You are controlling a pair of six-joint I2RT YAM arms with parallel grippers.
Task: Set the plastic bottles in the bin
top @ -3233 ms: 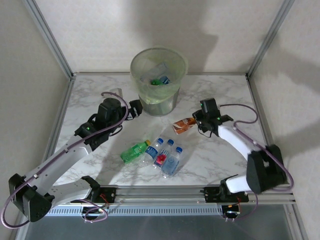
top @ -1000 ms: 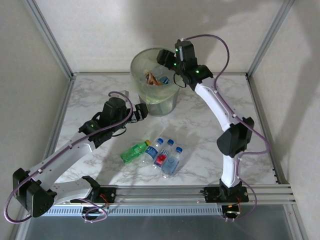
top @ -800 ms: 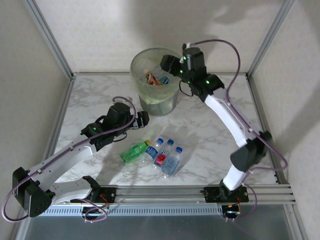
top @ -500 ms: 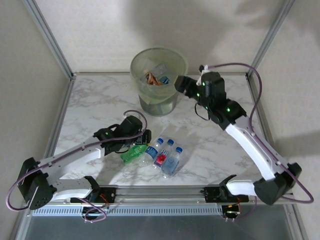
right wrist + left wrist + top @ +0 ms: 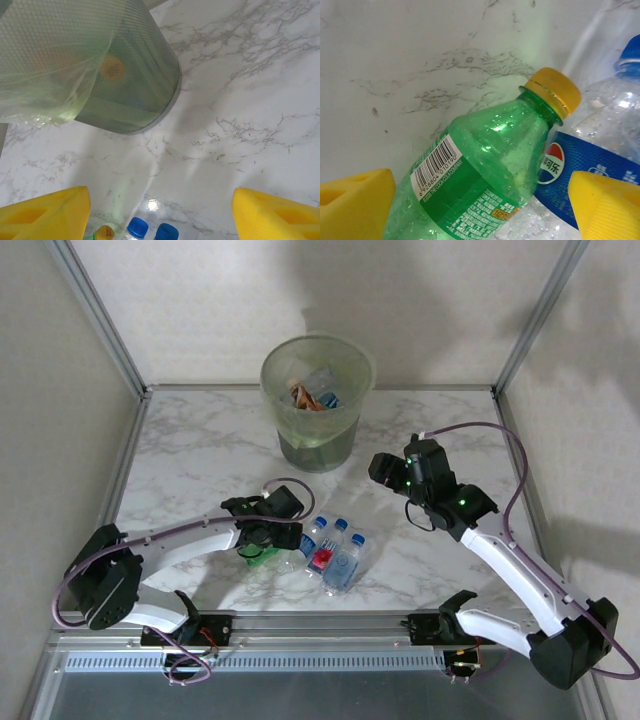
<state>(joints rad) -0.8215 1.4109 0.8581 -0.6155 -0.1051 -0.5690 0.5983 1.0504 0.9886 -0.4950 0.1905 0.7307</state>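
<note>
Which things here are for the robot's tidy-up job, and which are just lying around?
For the job:
- green bottle
- Pepsi bottle
- red-label bottle
- clear bottle
- bin
- bottles inside it

Just there:
- marble table
- metal rail

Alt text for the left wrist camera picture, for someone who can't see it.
A green bottle with a yellow cap lies on the marble table between the left gripper's open yellow fingers. A clear bottle with a blue label lies beside it, on the right.
</note>
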